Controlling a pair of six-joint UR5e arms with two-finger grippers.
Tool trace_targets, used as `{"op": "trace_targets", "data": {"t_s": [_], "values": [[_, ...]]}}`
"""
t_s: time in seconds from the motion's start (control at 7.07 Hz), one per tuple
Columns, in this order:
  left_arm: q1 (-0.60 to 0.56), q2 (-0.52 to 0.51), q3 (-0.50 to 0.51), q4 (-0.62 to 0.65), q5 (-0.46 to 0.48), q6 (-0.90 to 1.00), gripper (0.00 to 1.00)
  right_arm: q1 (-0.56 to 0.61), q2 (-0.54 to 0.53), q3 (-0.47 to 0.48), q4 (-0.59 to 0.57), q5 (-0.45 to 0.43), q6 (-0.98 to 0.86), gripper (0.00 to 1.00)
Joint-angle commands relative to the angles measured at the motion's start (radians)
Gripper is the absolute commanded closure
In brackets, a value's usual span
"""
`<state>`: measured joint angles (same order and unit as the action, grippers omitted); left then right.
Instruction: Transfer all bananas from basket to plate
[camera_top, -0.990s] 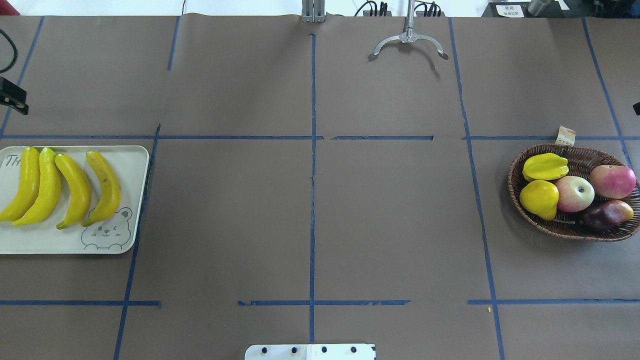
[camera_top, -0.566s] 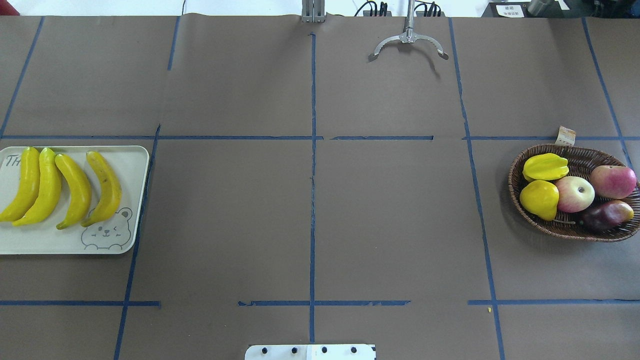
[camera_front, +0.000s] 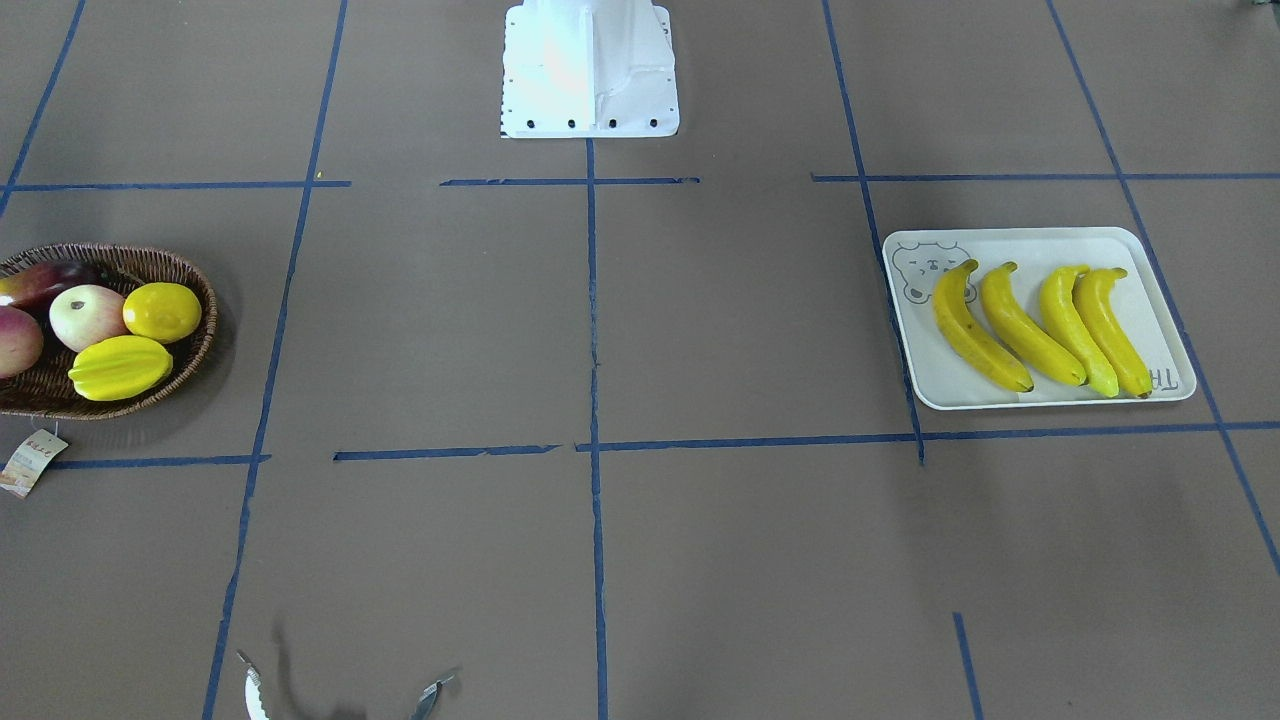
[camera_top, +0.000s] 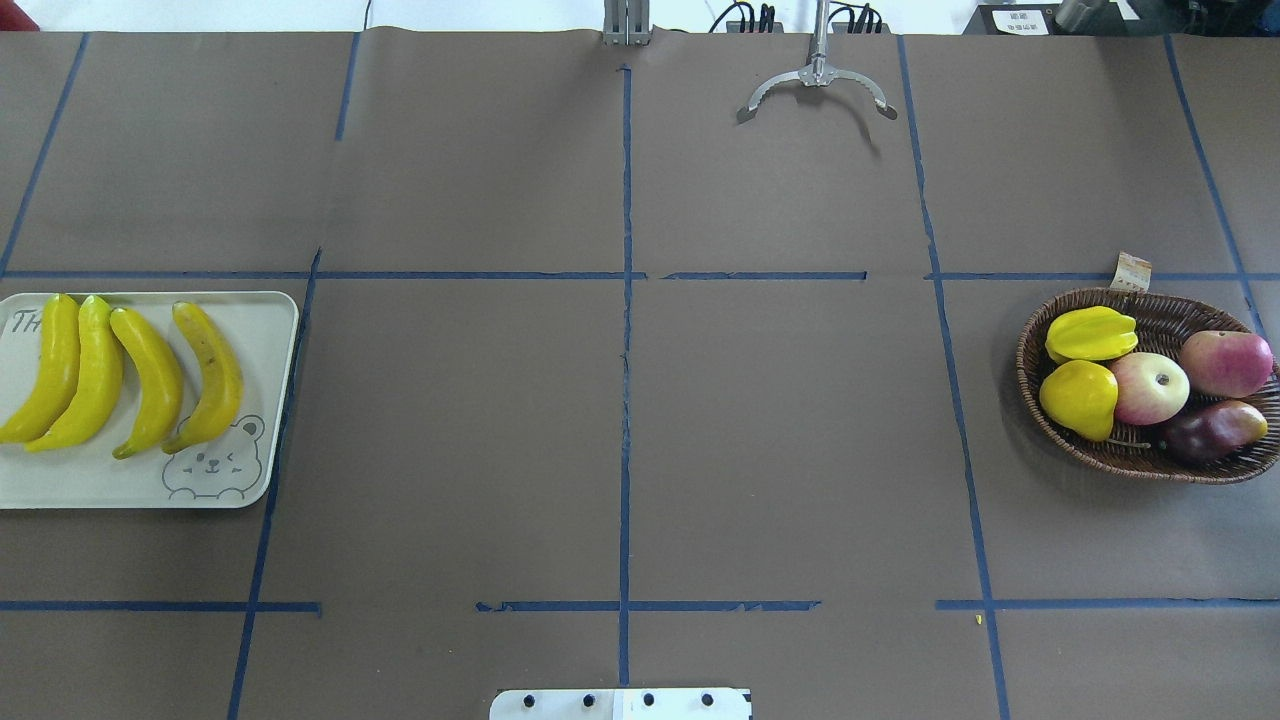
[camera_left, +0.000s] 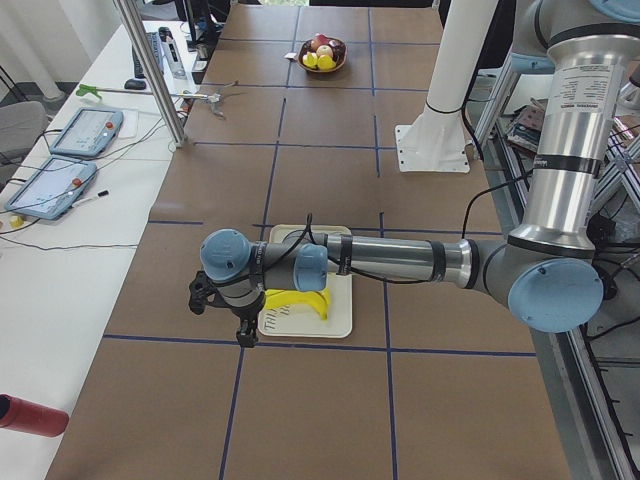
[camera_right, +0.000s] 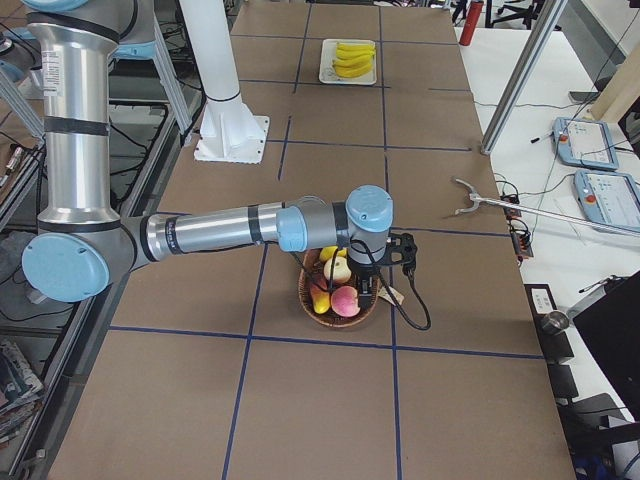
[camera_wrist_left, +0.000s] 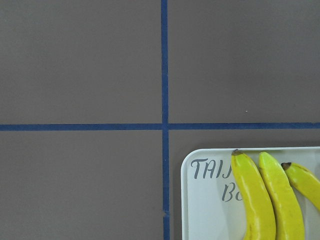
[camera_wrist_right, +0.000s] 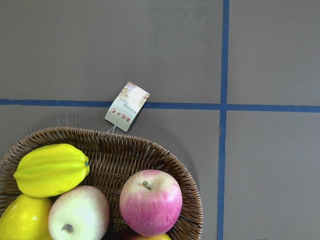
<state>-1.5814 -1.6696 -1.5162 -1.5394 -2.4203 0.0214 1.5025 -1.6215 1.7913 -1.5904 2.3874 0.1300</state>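
Several yellow bananas (camera_top: 150, 380) lie side by side on the white bear plate (camera_top: 90, 480) at the table's left end. The front-facing view shows the same bananas (camera_front: 1020, 325) on that plate (camera_front: 1000, 245). The wicker basket (camera_top: 1150, 462) at the right end holds other fruit, and no banana shows in it. My left gripper (camera_left: 228, 312) hangs just past the plate's outer end. Above the basket's outer rim (camera_right: 340, 318) hovers my right gripper (camera_right: 362, 280). Both grippers show only in side views, so I cannot tell whether they are open or shut.
In the basket lie a starfruit (camera_top: 1090, 333), a lemon (camera_top: 1078, 398), two apples (camera_top: 1150, 388), and a dark purple fruit (camera_top: 1210, 428). Its paper tag (camera_top: 1132, 271) lies behind it. A metal claw tool (camera_top: 817, 85) rests at the far edge.
A black part of the left arm at the overhead view's left edge has withdrawn out of the view. The small dark bit at the right edge is gone too. Fruit, plate and basket are unmoved.
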Motion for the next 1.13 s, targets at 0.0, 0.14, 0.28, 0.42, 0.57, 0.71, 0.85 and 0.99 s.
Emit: {"op": "trace_targets", "data": {"t_s": [0.0, 0.14, 0.28, 0.42, 0.57, 0.71, 0.85, 0.99], "values": [[-0.006, 0.013, -0.031, 0.013, -0.002, 0.000, 0.00, 0.008, -0.015, -0.018, 0.000, 0.007, -0.001, 0.00], [-0.006, 0.054, -0.068, 0.012, -0.002, -0.003, 0.00, 0.018, -0.026, -0.018, -0.002, 0.007, 0.000, 0.00], [-0.006, 0.069, -0.079, 0.012, -0.002, -0.003, 0.00, 0.018, -0.038, -0.017, 0.004, 0.007, 0.000, 0.00], [-0.008, 0.071, -0.082, 0.012, -0.002, -0.003, 0.00, 0.018, -0.040, -0.021, -0.003, 0.006, -0.001, 0.00], [-0.008, 0.070, -0.084, 0.010, -0.002, -0.003, 0.00, 0.021, -0.069, -0.021, 0.007, 0.006, -0.001, 0.00], [-0.008, 0.070, -0.082, 0.010, -0.003, -0.003, 0.00, 0.042, -0.095, -0.023, 0.010, 0.006, -0.032, 0.00], [-0.006, 0.068, -0.082, 0.010, -0.003, -0.003, 0.00, 0.086, -0.087, -0.064, 0.007, 0.007, -0.131, 0.00], [-0.006, 0.068, -0.082, 0.010, -0.003, -0.004, 0.00, 0.109, -0.081, -0.100, 0.009, 0.015, -0.179, 0.00]]}}
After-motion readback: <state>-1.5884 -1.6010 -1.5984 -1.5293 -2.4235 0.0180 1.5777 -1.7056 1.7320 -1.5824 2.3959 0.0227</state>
